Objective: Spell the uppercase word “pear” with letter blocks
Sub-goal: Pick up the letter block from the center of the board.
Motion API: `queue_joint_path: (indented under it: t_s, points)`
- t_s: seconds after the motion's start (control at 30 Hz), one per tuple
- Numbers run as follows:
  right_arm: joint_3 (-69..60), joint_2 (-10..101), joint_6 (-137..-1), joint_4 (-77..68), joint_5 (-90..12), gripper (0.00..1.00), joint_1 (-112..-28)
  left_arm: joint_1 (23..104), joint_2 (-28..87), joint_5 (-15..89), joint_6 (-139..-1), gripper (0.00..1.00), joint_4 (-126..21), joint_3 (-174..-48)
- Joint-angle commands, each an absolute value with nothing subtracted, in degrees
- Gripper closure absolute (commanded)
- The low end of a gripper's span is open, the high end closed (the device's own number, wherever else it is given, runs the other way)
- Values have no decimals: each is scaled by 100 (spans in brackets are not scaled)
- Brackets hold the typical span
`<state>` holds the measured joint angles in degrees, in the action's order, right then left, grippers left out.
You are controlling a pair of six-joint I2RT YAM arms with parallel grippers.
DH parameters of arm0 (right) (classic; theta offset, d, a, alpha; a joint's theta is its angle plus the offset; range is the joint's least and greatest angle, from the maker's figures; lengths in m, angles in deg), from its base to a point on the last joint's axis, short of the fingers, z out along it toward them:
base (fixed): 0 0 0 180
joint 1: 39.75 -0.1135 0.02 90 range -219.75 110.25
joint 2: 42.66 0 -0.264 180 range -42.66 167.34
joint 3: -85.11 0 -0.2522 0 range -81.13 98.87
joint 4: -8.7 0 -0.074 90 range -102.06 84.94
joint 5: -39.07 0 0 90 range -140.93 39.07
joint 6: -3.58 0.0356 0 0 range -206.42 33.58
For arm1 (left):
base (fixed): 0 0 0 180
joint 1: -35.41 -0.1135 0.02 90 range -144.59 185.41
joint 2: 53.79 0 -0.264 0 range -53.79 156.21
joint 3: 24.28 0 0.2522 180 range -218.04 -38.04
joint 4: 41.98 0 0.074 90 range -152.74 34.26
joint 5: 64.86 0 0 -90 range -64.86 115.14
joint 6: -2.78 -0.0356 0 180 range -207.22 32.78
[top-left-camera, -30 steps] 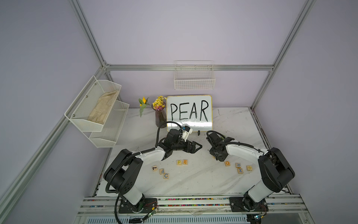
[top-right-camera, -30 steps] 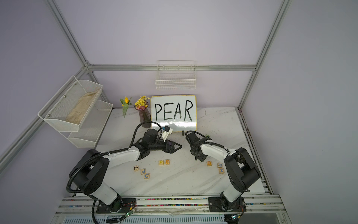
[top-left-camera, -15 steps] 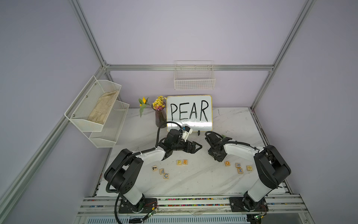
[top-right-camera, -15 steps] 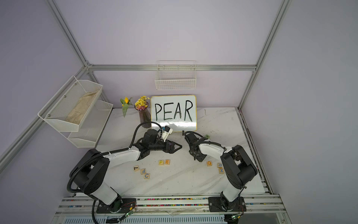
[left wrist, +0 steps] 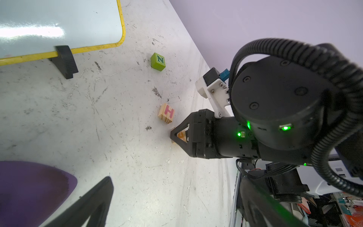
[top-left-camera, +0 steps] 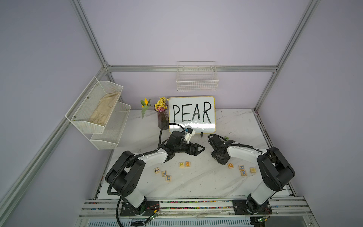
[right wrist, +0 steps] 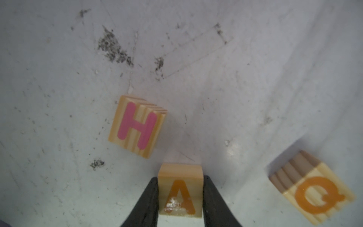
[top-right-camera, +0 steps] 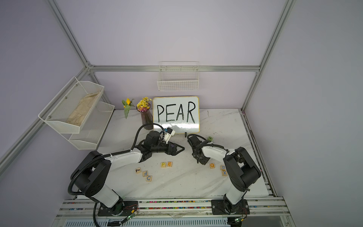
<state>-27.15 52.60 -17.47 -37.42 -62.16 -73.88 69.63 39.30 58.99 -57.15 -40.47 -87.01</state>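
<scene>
My right gripper (right wrist: pixel 180 177) is shut on the orange A block (right wrist: pixel 180 194), one black finger (right wrist: pixel 151 196) pressed on each side. The block sits low on the white tabletop (right wrist: pixel 235 98); in the left wrist view the A block (left wrist: pixel 181 135) shows through the finger frame. In both top views the right gripper (top-left-camera: pixel 220 159) points down, hiding the A. The yellow P block (top-left-camera: pixel 181 164) and orange E block (top-left-camera: pixel 187 163) lie side by side at mid-table. The bluish R block (top-left-camera: pixel 241 167) lies right of them. My left gripper (top-left-camera: pixel 201 149) hovers open and holds nothing.
A pink H block (right wrist: pixel 137 125) and an orange Q block (right wrist: pixel 314 192) lie close to the A. A green N block (left wrist: pixel 158 61) sits near the PEAR whiteboard (top-left-camera: pixel 192 115). L, F and C blocks (top-left-camera: pixel 164 173) lie left; an X block (top-left-camera: pixel 243 173) lies right.
The right gripper's jaws have closed onto the A block, and the right arm has shifted slightly. The left arm has not moved.
</scene>
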Motion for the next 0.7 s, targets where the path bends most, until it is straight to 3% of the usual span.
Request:
queue_joint_path:
  t_s: [0.0, 0.3, 0.67]
  points:
    - [-2681, 5118, -1661, -3963, -6536, 65, -7380, 6965, 3771, 5888, -5936, 0, -3991, -9150]
    - [-2066, 4826, -2719, -4291, -6852, 69, -7633, 6961, 3490, 5592, -5994, 0, -4236, -9079]
    - [-1397, 5567, -3936, -4018, -6766, 69, -8829, 6961, 2137, 4877, -6059, 0, -5228, -8364]
